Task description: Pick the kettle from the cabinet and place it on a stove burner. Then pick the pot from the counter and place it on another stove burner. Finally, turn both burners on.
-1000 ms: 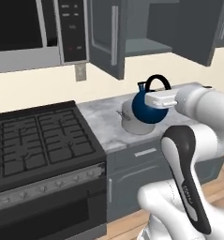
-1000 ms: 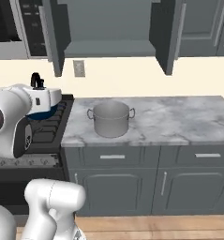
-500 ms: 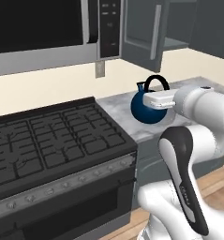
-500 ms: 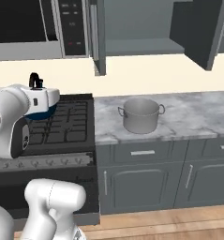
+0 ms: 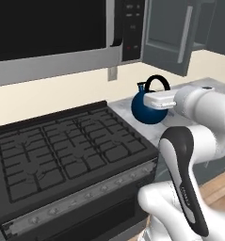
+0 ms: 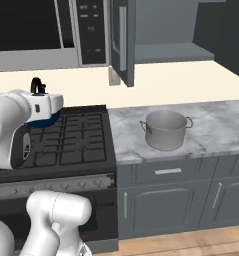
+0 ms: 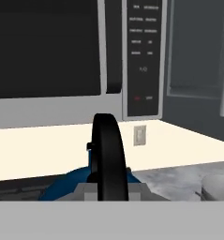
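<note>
Stove: the cooktop (image 5: 67, 155) now takes up most of our left base view, its black grate sections bare; a second ago it sat further left, so our base has driven along the kitchen and the whole picture has shifted with it.
Microwave: the microwave (image 5: 57, 37) now hangs straight above the stove in our view, though we face the burners at an angle, from their right side.
Kettle: the kettle (image 5: 149, 107) rides in the air at the stove's right edge, over the seam where the grates meet the marble; relative to our arm it has not moved, it is only the room that has slid past.
Hand: our hand (image 5: 157, 100) is clamped tight on the kettle's black arched handle, which the hand view shows running up between the fingertips; the grip looks as snug as it was a second ago.
Cabinet: the cabinet (image 6: 166, 30) stands open with its shelf bare, and it has passed to the right side of our right base view.
Pot: the pot (image 6: 165, 130) waits untouched on the surface (image 6: 211, 125), well to the right of the stove.
Meaning: we judge the carry nearly over; what remains for this step is to swing left over a grate and lower the kettle.
</note>
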